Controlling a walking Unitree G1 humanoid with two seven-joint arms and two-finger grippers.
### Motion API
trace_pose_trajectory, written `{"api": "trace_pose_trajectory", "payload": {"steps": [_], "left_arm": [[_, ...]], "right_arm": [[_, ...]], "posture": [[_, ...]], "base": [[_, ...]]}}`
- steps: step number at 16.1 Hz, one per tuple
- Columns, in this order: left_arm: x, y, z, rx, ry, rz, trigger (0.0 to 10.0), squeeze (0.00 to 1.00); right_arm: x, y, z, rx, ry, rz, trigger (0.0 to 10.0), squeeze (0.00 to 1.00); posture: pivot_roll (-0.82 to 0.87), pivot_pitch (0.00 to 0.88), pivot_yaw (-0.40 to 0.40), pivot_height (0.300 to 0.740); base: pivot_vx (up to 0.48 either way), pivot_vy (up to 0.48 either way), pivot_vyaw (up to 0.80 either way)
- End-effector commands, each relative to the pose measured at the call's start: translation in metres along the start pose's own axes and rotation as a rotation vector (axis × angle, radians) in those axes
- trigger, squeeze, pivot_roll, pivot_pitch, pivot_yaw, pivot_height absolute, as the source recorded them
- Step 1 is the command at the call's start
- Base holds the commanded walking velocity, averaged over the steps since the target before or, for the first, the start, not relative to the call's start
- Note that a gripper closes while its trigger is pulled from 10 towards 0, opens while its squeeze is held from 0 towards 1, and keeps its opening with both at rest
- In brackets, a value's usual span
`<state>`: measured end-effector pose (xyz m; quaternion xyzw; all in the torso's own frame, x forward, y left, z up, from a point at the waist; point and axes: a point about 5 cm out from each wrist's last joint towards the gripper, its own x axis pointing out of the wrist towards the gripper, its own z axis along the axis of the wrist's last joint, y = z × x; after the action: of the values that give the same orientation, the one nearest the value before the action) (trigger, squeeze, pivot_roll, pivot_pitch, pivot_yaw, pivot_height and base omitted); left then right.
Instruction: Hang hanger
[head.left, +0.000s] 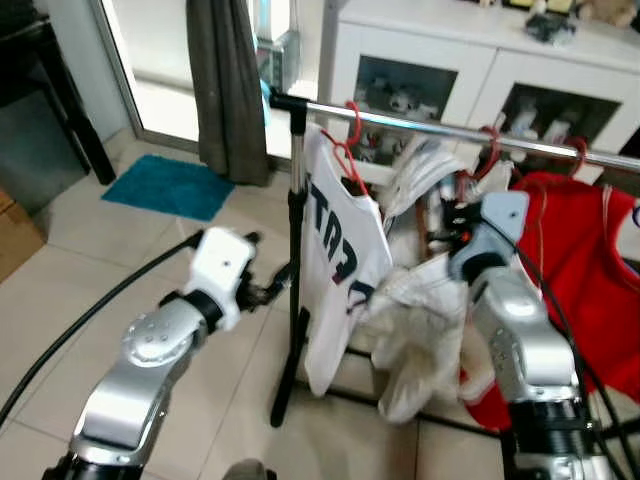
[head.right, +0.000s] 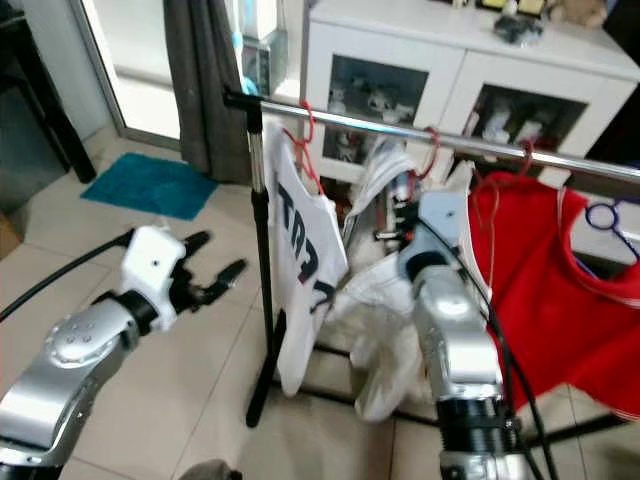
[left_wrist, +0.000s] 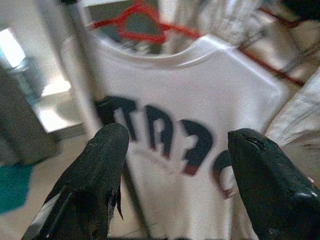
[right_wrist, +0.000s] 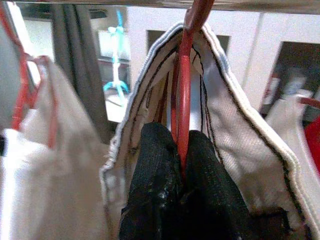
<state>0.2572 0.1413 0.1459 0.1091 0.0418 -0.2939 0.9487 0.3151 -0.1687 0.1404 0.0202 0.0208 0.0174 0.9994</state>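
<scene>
**Hook at the rail, release still to come**

The red hanger (right_wrist: 184, 95), carrying a white garment (right_wrist: 235, 130), has its hook up at the chrome rail (head.left: 440, 130), between the printed white T-shirt (head.left: 335, 265) near the rail's end post and the red garment (head.left: 575, 260) further along. The right gripper (right_wrist: 182, 165) is clenched on the hanger's stem just below the hook. Whether the hook is fully seated cannot be told. Next, judging from this, it should settle the hook, then let go. The left gripper (left_wrist: 175, 165) is released, facing the T-shirt.
</scene>
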Motion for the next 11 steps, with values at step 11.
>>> {"api": "trace_pose_trajectory", "payload": {"steps": [11], "left_arm": [[0.001,-0.009,0.017,0.073,-0.006,-0.204,10.0,0.00]], "right_arm": [[0.073,0.003,0.027,-0.082,0.127,-0.006,10.0,0.00]], "posture": [[0.11,0.000,-0.071,0.740]], "base": [[0.000,0.000,0.00]]}}
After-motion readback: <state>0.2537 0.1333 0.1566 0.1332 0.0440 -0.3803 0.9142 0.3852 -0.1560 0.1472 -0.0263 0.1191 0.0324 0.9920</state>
